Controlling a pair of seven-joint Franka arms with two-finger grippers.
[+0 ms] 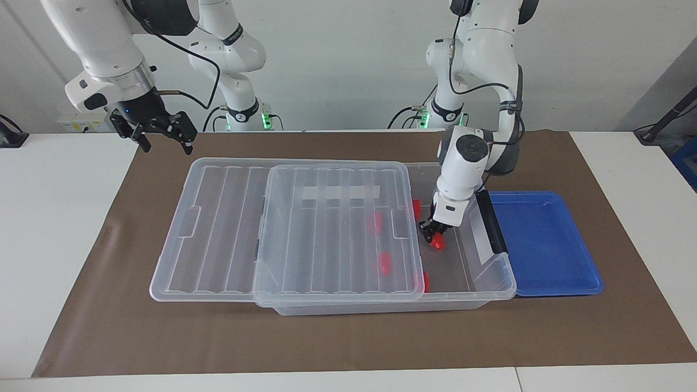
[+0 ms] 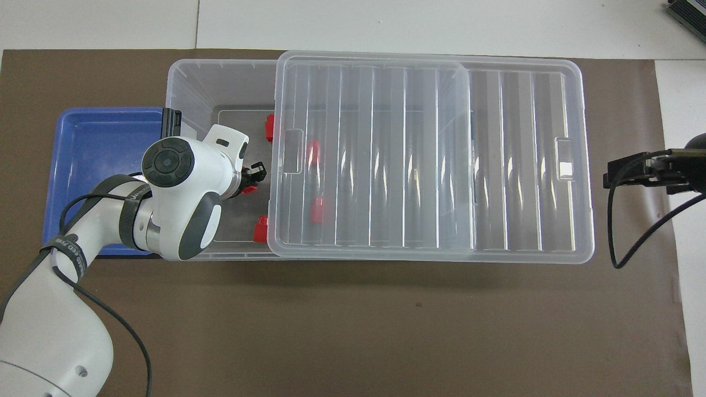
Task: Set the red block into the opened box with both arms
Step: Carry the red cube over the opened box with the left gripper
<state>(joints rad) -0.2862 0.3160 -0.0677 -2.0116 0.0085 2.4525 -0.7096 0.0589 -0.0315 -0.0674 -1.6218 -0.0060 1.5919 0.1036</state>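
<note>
The clear box (image 1: 505, 275) lies across the brown mat, its ribbed lid (image 1: 337, 234) slid toward the right arm's end so that the end by the blue tray stands open. My left gripper (image 1: 432, 238) is down inside that open part, shut on a small red block (image 1: 436, 244) held low over the box floor. From overhead the left gripper (image 2: 255, 177) and the red block (image 2: 249, 189) peek out from under the left arm's wrist, close to the lid's edge (image 2: 276, 165). My right gripper (image 1: 160, 132) hangs open and waits over the mat's edge at the right arm's end.
Several more red blocks (image 1: 385, 263) lie in the box, some under the lid. A blue tray (image 1: 544, 239) sits against the box's black latch (image 1: 493, 228) at the left arm's end. The lid overhangs the box toward the right arm.
</note>
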